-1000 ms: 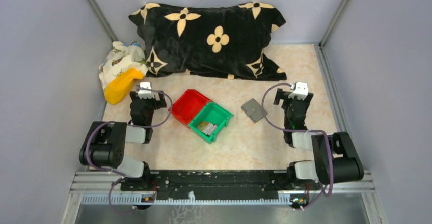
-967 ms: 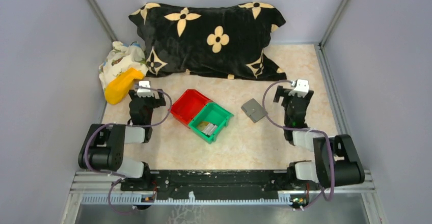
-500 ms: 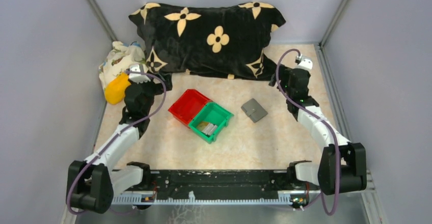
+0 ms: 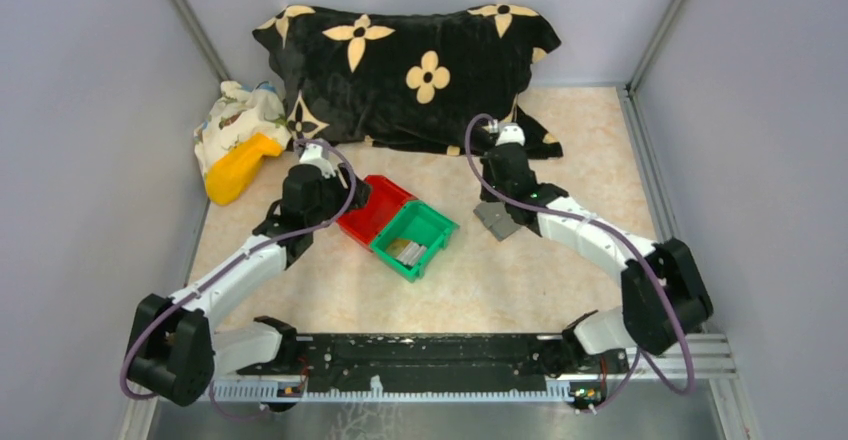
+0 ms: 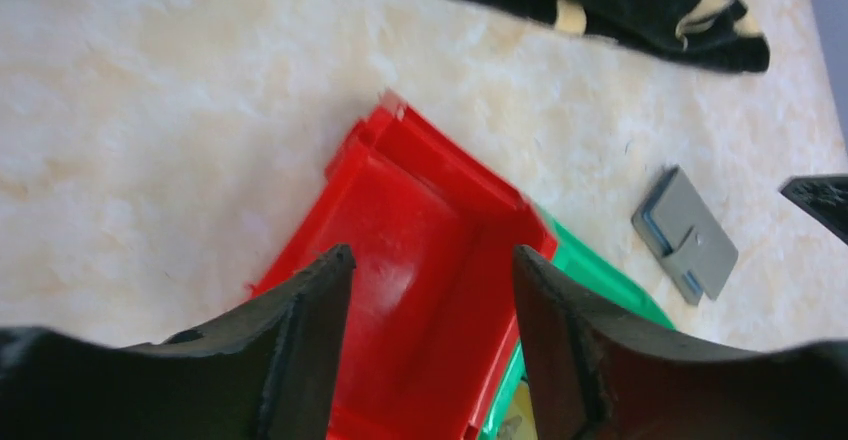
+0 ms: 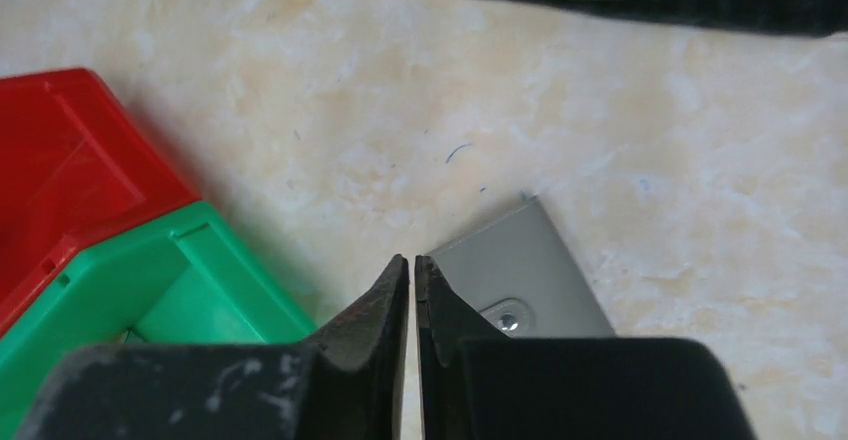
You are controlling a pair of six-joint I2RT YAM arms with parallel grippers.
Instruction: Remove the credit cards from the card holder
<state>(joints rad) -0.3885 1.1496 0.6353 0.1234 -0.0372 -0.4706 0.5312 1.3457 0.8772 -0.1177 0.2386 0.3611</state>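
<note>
**Item 1, card holder** (image 6: 525, 275): grey, flat, folded shut, with a metal stud showing on its face. It lies on the worktop (image 4: 480, 285) just to the right of the green bin (image 4: 415, 238), near it but not touching. No credit cards show at its edges or on the worktop around it.

**Item 2, my right pincer** (image 6: 412, 262): fingers pressed together with nothing between them. It is right of the green bin, tips above and just beyond the holder's far-left side. They do not touch it.

**Item 3, my left pincer** (image 5: 430, 260): fingers apart, holding nothing. It hangs above the red bin (image 5: 410, 230), which sits against the green bin's far-left side.

**Item 4, green bin contents:** a few pale flat pieces (image 4: 405, 251), too small to identify.

**Item 5, surroundings:** a black pillow with cream flowers (image 4: 410, 65) lies well beyond the green bin. A yellow object (image 4: 240, 167) and a patterned cloth (image 4: 235, 115) lie far to its left.

**Status, as I judge it:** the task is at its start. The holder is neither gripped nor opened, and no card has been drawn. What is left is to pin or lift the holder, open its flap, and take each card out.
</note>
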